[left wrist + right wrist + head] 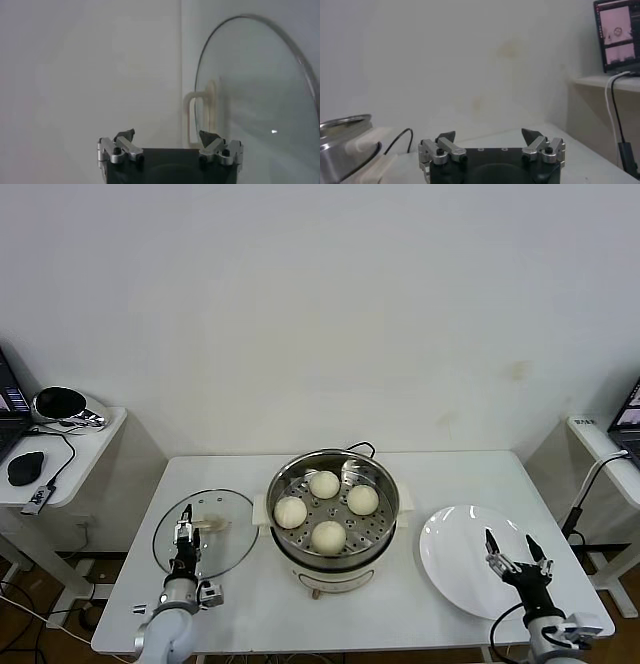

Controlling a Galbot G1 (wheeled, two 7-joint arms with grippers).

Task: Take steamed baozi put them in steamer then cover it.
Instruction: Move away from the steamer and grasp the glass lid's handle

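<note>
The steamer (372, 559) stands uncovered at the table's middle, and its rim (342, 145) also shows in the right wrist view. Several cream-white steamed baozi (328, 536) lie on its perforated tray. The cover (225, 549), a clear glass lid with a cream bar handle (210, 524), lies flat on the table to the steamer's left. My left gripper (186, 519) hovers open over the cover's near edge, and in its wrist view the left gripper (167, 134) faces the cover (255, 85) and the handle (202, 117) with nothing held. My right gripper (509, 537) (489, 134) is open and empty.
An empty white plate (460, 559) lies under the right gripper, right of the steamer. A black power cord (395, 142) runs behind the pot. A side table (90, 446) with a mouse stands at far left. A shelf with a laptop (619, 35) stands at far right.
</note>
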